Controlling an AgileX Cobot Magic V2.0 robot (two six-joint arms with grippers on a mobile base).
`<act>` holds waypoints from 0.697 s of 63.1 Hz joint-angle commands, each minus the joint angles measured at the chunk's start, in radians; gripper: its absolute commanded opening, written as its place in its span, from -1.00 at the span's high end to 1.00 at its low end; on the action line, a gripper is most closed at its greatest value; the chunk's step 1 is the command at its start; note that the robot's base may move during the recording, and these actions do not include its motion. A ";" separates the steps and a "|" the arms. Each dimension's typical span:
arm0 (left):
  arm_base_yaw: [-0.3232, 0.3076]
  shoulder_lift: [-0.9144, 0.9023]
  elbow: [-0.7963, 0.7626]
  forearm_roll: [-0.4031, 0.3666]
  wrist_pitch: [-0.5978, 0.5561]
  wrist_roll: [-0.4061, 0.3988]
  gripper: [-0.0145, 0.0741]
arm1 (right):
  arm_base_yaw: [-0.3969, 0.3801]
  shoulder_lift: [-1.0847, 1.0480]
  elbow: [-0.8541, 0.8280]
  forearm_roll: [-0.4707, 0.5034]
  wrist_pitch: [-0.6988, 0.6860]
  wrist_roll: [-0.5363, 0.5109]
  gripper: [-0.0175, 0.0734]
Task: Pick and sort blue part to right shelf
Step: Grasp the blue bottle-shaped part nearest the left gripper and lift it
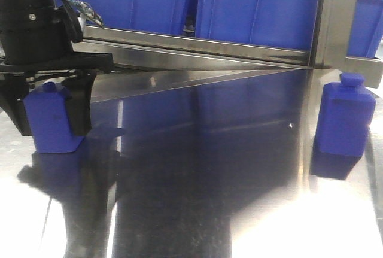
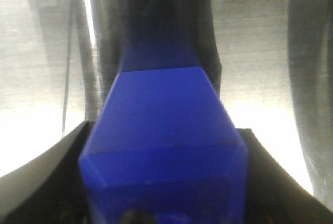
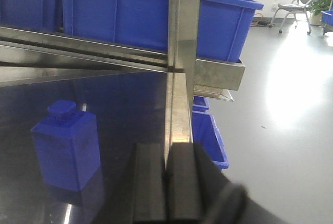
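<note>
A blue bottle-shaped part point(image 1: 52, 114) stands on the steel shelf surface point(image 1: 197, 150) at the left. My left gripper point(image 1: 51, 131) comes down over it with a black finger on each side, shut on it. In the left wrist view the part point(image 2: 164, 130) fills the space between the jaws of the gripper point(image 2: 164, 129). A second blue part point(image 1: 346, 119) stands at the right, next to an upright steel post point(image 1: 335, 18). It also shows in the right wrist view point(image 3: 67, 148). My right gripper point(image 3: 167, 154) is shut and empty, to the right of that part.
Blue plastic bins point(image 1: 257, 3) sit on a steel rail point(image 1: 197, 45) behind the surface. The upright post point(image 3: 179, 78) stands right in front of my right gripper. Another blue bin point(image 3: 208, 135) sits lower, beyond the post, over a grey floor.
</note>
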 commanded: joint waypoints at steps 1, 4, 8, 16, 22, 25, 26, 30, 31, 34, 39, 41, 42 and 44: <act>-0.005 -0.047 -0.030 -0.008 0.006 -0.012 0.01 | -0.005 -0.020 -0.022 0.003 -0.088 -0.007 0.52; -0.005 -0.047 -0.030 -0.008 0.006 -0.012 0.06 | -0.005 -0.020 -0.022 0.003 -0.088 -0.007 0.52; -0.005 -0.047 -0.030 -0.008 0.009 -0.012 0.09 | -0.005 -0.020 -0.022 0.003 -0.088 -0.007 0.52; -0.005 -0.047 -0.051 -0.008 0.042 -0.009 0.11 | -0.005 -0.020 -0.022 0.003 -0.088 -0.007 0.52; -0.005 -0.047 -0.085 -0.008 0.060 0.009 0.11 | -0.005 -0.020 -0.022 0.003 -0.088 -0.007 0.52; -0.005 -0.054 -0.100 -0.008 0.065 0.031 0.11 | -0.005 -0.020 -0.022 0.003 -0.088 -0.007 0.52; -0.005 -0.059 -0.101 -0.008 0.067 0.036 0.11 | -0.005 -0.020 -0.022 0.003 -0.088 -0.007 0.52; -0.005 -0.086 -0.104 -0.002 0.062 0.049 0.11 | -0.005 -0.020 -0.022 0.003 -0.088 -0.007 0.52; -0.005 -0.098 -0.104 0.003 0.059 0.051 0.11 | -0.005 -0.020 -0.022 0.003 -0.088 -0.007 0.52; -0.005 -0.135 -0.104 0.022 0.054 0.059 0.11 | -0.005 -0.020 -0.022 0.003 -0.088 -0.007 0.52; -0.007 -0.200 -0.102 0.080 0.034 0.075 0.11 | -0.005 -0.020 -0.022 0.003 -0.088 -0.007 0.52; -0.007 -0.240 -0.093 0.097 0.023 0.082 0.11 | -0.005 -0.020 -0.022 0.003 -0.088 -0.007 0.52; -0.007 -0.257 -0.088 0.105 0.018 0.089 0.11 | -0.005 -0.020 -0.022 0.003 -0.088 -0.007 0.52; -0.007 -0.292 -0.078 0.122 -0.002 0.112 0.11 | -0.005 -0.020 -0.022 0.003 -0.088 -0.007 0.52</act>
